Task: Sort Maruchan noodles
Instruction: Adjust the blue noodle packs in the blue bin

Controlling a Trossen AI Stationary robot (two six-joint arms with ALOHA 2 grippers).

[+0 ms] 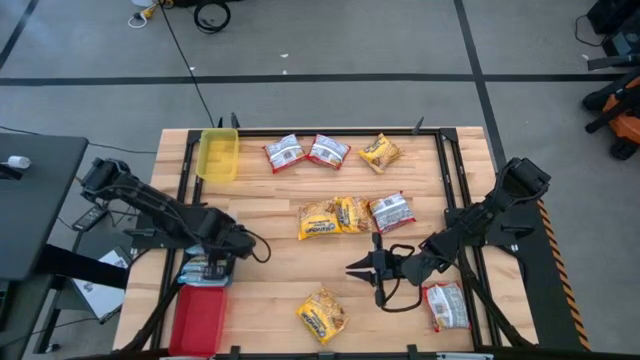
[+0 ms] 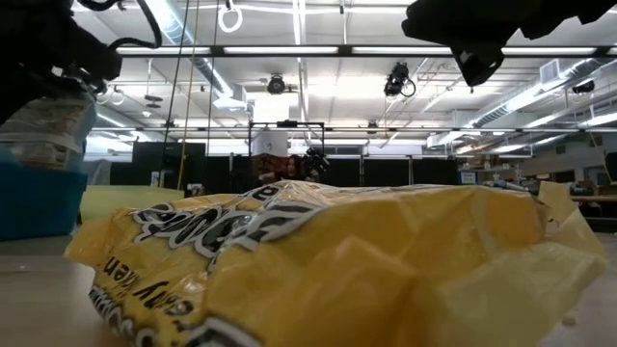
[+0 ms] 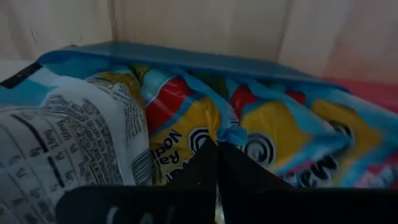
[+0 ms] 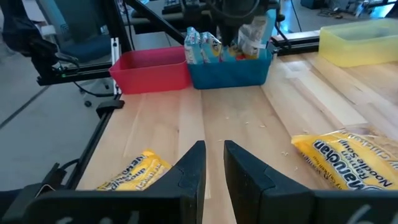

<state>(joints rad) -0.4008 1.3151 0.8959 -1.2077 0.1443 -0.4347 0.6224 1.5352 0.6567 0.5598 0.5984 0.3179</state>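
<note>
Blue-white noodle packets stand in a blue tray at the table's near left. My left gripper hangs over them, shut on one. Loose on the table lie yellow packets and red-and-white ones. My right gripper hovers over bare wood near the table's middle, pointing left. Its fingers are a narrow gap apart and hold nothing. My left gripper pinches the crimped top edge of a blue-white packet between its two fingertips, coming from above. The packet stands among the others in the blue tray. How many layers are in the pinch cannot be told.
A red tray sits just nearer than the blue one, and a yellow tray sits at the far left. Black rails run along the table's sides. Bare wood lies between my right gripper and the trays.
</note>
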